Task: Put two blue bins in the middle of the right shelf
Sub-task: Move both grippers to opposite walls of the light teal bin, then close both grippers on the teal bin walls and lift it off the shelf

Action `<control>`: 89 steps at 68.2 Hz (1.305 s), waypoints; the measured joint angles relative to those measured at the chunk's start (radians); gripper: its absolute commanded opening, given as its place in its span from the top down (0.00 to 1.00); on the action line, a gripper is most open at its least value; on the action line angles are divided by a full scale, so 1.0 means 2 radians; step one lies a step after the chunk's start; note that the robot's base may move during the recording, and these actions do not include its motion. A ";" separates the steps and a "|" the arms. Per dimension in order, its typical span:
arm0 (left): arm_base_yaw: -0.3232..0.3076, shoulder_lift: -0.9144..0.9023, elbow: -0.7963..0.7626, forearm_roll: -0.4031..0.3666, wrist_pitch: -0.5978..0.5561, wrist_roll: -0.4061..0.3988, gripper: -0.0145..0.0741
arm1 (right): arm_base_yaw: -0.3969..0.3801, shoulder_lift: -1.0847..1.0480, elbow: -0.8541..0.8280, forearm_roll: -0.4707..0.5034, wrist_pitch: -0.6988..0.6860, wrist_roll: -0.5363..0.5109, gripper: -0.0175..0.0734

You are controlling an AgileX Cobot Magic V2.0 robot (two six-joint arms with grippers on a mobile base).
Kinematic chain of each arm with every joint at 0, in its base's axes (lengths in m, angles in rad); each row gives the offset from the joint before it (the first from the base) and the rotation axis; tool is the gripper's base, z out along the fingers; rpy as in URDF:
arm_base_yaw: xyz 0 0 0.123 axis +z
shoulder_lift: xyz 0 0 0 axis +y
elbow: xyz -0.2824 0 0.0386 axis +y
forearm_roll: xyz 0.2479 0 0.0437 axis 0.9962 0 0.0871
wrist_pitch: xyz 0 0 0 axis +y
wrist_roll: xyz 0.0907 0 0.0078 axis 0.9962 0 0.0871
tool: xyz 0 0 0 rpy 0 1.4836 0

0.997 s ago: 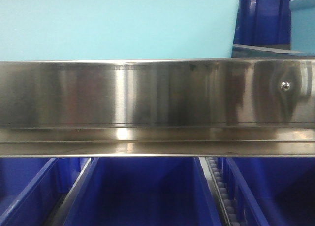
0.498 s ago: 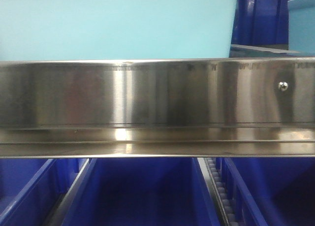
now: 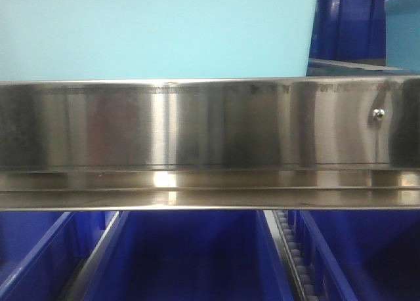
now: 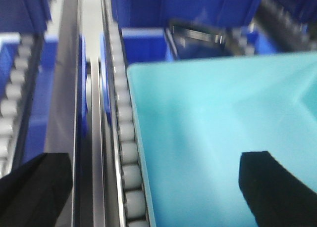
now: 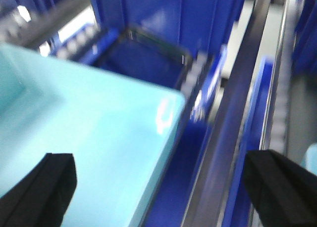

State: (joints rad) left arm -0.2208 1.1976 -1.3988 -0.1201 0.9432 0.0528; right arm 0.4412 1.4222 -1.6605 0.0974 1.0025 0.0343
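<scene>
Booth: Steel filled the front view. The broad mirror rail of the right shelf middle (image 3: pixel 210 127) ran edge to edge across the frame.

Floor: And right above that rail sat a pale blue bin (image 3: pixel 154 35). Its smooth side took up most of the upper picture.

Booth: Any sign of a partner?

Floor: A second pale blue bin (image 3: pixel 403 32) showed as a sliver at the far right, with a dark crate between the two.

Booth: Below the rail, royal-blue crates (image 3: pixel 190 255) stood side by side on the lower level.

Floor: From the left wrist, the big bin's left wall lay just beside a roller track (image 4: pixel 124 138), rollers lined up along it.

Booth: How were the hands?

Floor: The left hand (image 4: pixel 148 180) was spread wide, one finger out over the rails and the other above the bin's inside. It straddled that wall and clamped nothing.

Booth: And the other side?

Floor: The right hand (image 5: pixel 161 185) mirrored it, fingers well apart across the bin's right edge, though that view was blurred.

Booth: Smallest of all was one screw (image 3: pixel 378 114) near the rail's right end.
</scene>
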 measured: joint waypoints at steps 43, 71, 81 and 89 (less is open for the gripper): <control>-0.020 0.218 -0.087 0.020 0.108 0.000 0.17 | 0.000 0.196 -0.083 0.010 0.090 0.040 0.19; -0.026 0.230 -0.087 0.031 0.109 -0.013 0.71 | 0.001 0.213 -0.083 0.017 0.095 0.044 0.88; -0.027 0.230 -0.087 0.028 0.112 -0.019 0.96 | 0.001 0.213 -0.084 0.018 0.096 0.053 0.97; -0.027 0.230 -0.088 0.027 0.113 -0.022 0.96 | 0.001 0.213 -0.084 0.018 0.098 0.055 0.98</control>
State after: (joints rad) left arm -0.2757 1.6571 -1.5745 -0.0654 1.1690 0.0088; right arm 0.4434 1.8478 -1.8286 0.1338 1.1987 0.1442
